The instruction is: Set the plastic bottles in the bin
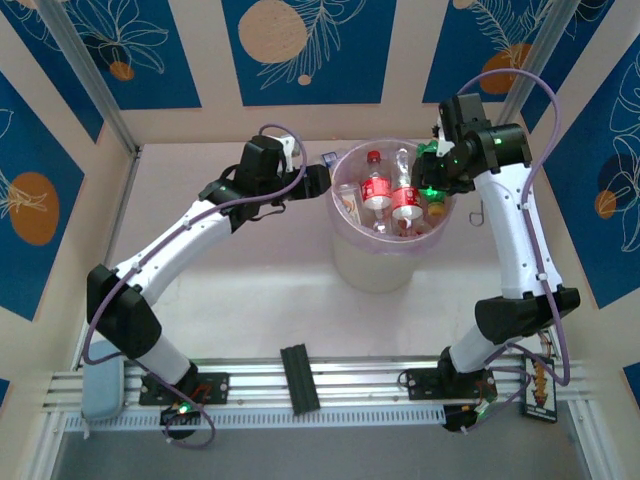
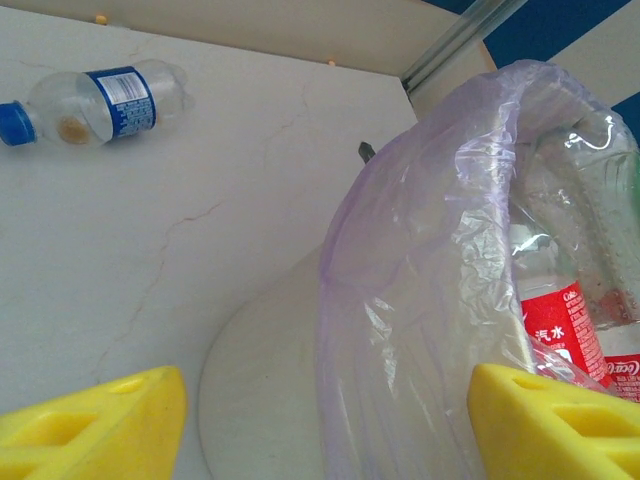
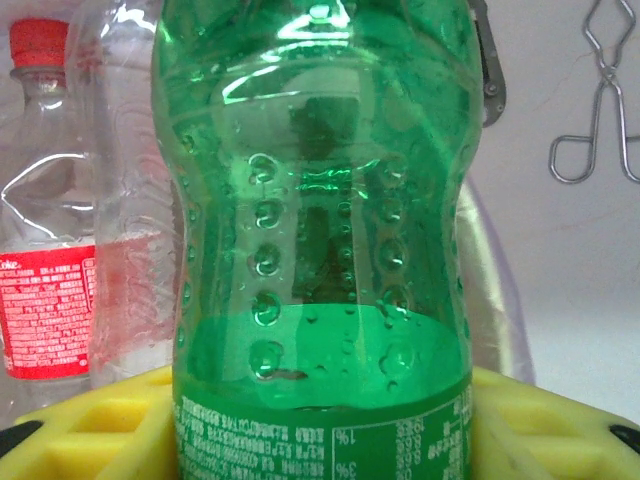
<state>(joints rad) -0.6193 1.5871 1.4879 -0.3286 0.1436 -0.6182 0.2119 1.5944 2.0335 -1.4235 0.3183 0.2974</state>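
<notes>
The bin stands mid-table, a cream bucket lined with a lilac bag. Several clear plastic bottles with red labels lie inside it; one red-labelled bottle shows through the bag. My right gripper hovers over the bin's right rim, shut on a green bottle, which sits between its yellow fingers. My left gripper is open at the bin's left side with nothing held, its fingers wide apart facing the bin wall. A clear bottle with a blue label and blue cap lies on the table beyond.
A metal wire clip lies on the table right of the bin. A black strip rests across the front rail and a grey pad lies at the left end. Patterned walls enclose the table on three sides.
</notes>
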